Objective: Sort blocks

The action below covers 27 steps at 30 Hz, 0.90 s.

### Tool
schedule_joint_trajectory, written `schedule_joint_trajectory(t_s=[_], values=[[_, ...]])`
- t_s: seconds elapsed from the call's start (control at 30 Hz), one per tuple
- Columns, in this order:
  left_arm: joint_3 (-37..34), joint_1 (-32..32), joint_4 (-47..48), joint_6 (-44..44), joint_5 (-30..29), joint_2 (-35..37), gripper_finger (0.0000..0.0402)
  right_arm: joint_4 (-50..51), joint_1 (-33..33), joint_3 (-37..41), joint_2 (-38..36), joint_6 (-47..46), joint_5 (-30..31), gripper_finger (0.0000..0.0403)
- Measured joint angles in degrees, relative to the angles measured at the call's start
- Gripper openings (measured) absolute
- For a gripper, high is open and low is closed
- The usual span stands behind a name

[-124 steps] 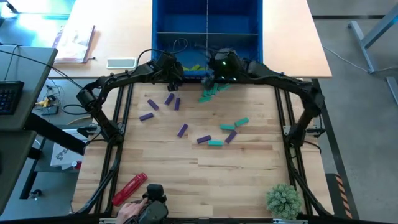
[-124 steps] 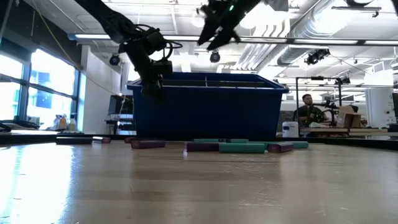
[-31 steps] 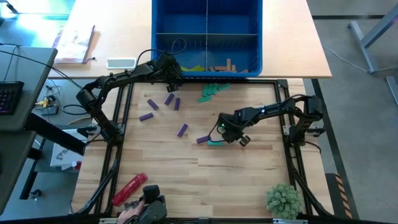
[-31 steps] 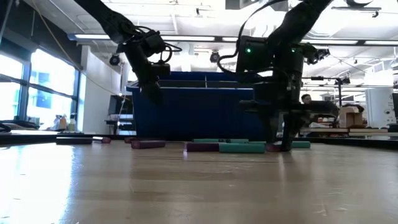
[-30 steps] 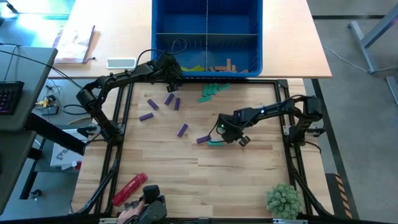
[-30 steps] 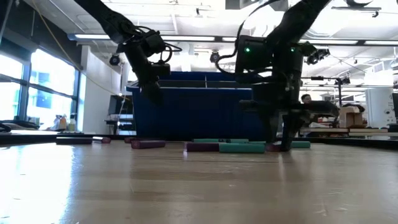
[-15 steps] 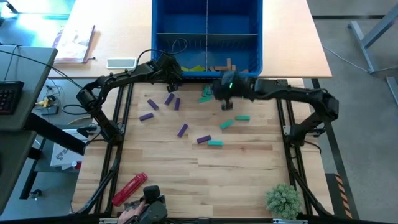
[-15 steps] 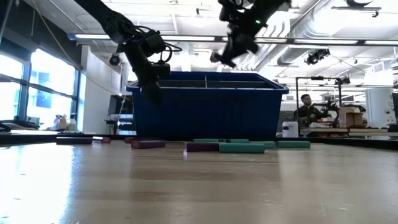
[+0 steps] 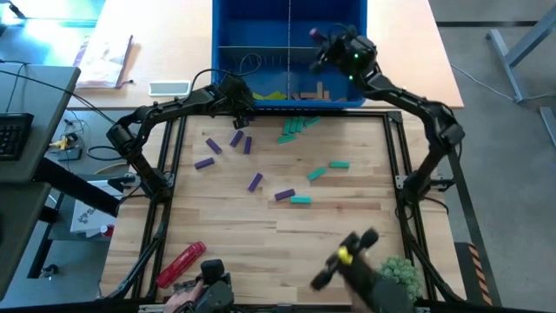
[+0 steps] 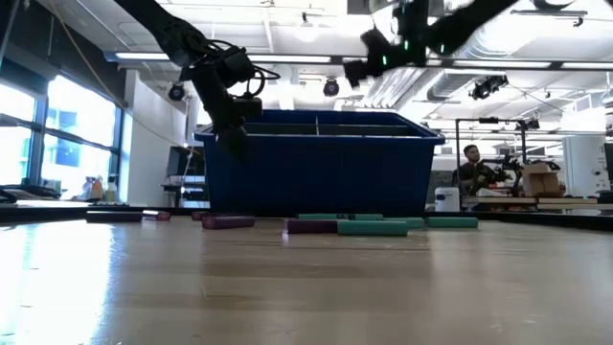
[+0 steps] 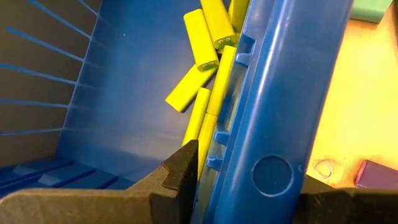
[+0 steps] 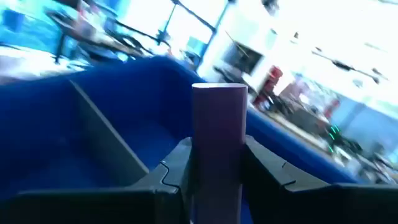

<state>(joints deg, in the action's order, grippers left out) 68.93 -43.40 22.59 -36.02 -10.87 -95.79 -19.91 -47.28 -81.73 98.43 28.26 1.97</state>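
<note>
Right gripper (image 12: 214, 168) clamps a purple block (image 12: 218, 134); left gripper (image 9: 238, 94) unclear; no readable writing.

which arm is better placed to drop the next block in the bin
Right: its claw already grips a purple block above the blue bin. The left claw sits at the bin's near wall, holding no block.

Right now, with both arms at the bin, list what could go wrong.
1. The right gripper holds a purple block upright above the blue bin. Released from that height, it may bounce into the wrong compartment.
2. The left gripper straddles the bin's near wall, beside the yellow blocks. Pulling sideways could drag or tip the bin.
3. Teal blocks lie on the table close to the bin; a low pass could scatter them.
</note>
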Motion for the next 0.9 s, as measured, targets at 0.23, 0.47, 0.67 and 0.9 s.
schedule_joint_trajectory(t_s=[0.23, 0.47, 0.67, 0.9], values=[[0.0, -0.1, -0.2, -0.4, -0.4, 0.0, 0.0094, -16.0, -8.2, 0.0, 8.2, -0.4, -0.5, 0.009], [0.0, -0.1, -0.1, -0.5, -0.5, 0.0, 0.0094, -17.8, -14.1, 0.1, 13.3, -10.8, -0.9, 0.0111], [0.0, -0.1, 0.3, -0.7, -0.6, 0.0, 0.0094, -11.4, -15.1, 0.1, 11.9, -17.6, -5.9, 0.0124], [-0.1, 0.0, -1.2, -2.6, -0.6, 0.0, 0.0093, -7.7, -14.8, 0.0, 9.2, -18.6, -7.4, 0.0187]])
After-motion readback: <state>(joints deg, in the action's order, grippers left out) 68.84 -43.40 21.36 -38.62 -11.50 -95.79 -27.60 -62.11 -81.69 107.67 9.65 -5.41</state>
